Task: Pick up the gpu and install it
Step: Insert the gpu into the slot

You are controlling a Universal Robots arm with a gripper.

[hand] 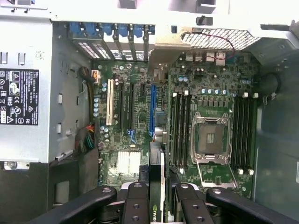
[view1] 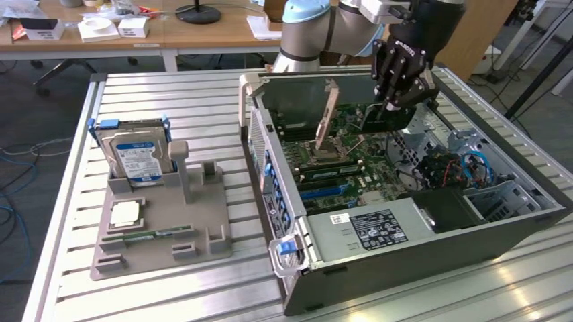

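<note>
Exterior view: the gripper (view1: 391, 107) hangs inside the open computer case (view1: 430, 255) on the table (view1: 161, 295), clamped on the gpu (view1: 380, 123) above the motherboard (view1: 345, 161). Wrist view: the gpu stands edge-on between the fingers (hand: 136, 198), close to the blue slot (hand: 152, 107).

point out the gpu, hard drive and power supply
gpu (hand: 156, 191), wrist view, the card's upper edge
hard drive (view1: 136, 159), exterior view, its blue-white label
power supply (view1: 376, 229), exterior view, its black label
</note>
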